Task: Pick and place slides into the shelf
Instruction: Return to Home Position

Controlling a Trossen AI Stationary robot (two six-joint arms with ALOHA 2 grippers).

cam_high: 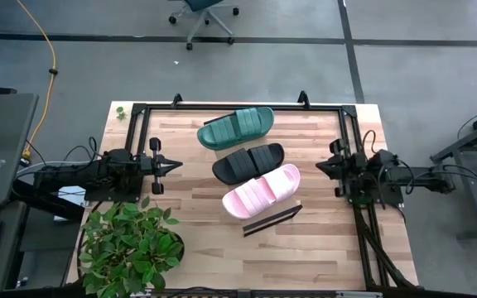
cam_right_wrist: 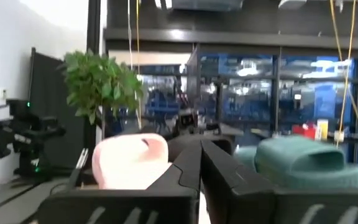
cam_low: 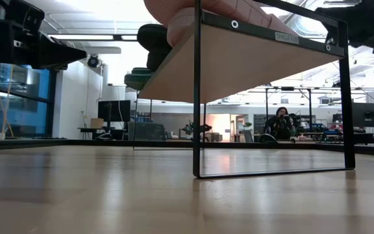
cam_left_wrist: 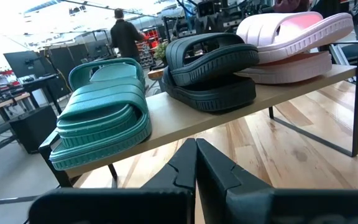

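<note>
Three pairs of slides lie side by side on the shelf [cam_left_wrist: 185, 121], soles down on its light-wood board: a green one [cam_high: 236, 128] at the far end, a black one [cam_high: 248, 162] in the middle, a pale pink one [cam_high: 262, 190] at the near end. The shelf stands on its thin black end rails [cam_high: 272, 221] in the middle of the table. My left gripper [cam_high: 176, 165] is shut at the table's left, pointing level at the slides. My right gripper [cam_high: 320, 165] is shut at the table's right, also clear of them.
A potted plant [cam_high: 128, 247] stands at the table's near left corner. A black frame [cam_high: 247, 106] runs around the table's far edge and sides. Bare wood [cam_high: 313, 248] lies near the front edge. A person [cam_low: 280, 123] sits in the room beyond the table.
</note>
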